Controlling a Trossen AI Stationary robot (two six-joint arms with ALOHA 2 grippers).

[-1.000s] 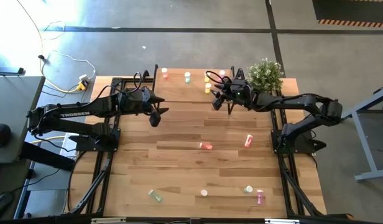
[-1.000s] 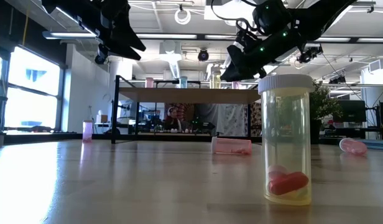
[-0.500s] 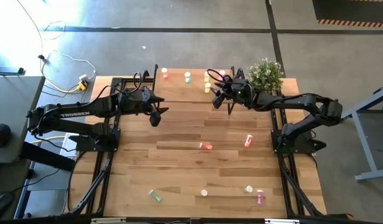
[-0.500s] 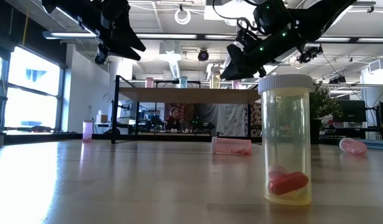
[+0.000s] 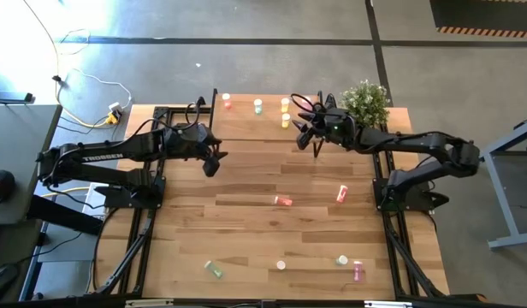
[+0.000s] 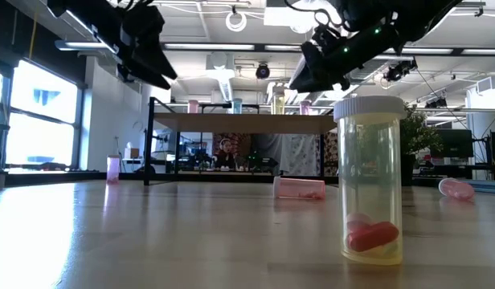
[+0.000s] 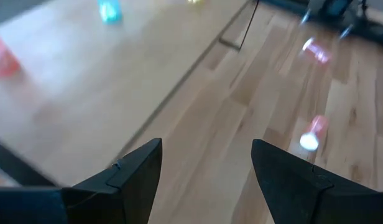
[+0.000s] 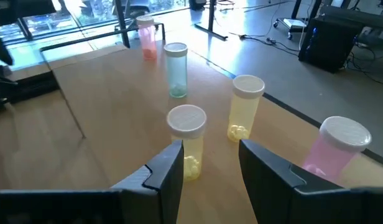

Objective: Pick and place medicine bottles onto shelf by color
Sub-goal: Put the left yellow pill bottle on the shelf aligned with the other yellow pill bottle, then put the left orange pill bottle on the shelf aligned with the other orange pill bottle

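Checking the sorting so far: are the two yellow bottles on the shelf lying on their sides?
No, both yellow bottles stand upright on the shelf, caps up.

A clear bottle (image 6: 374, 178) with a white cap stands upright close in front on the wooden table (image 6: 151, 233), a red capsule at its bottom; a pink bottle (image 6: 300, 188) lies on its side behind it; another pink one (image 6: 113, 168) stands far left; the shelf (image 6: 243, 123) carries several upright bottles; both grippers hang above, left gripper (image 6: 147, 52), right gripper (image 6: 316, 68).
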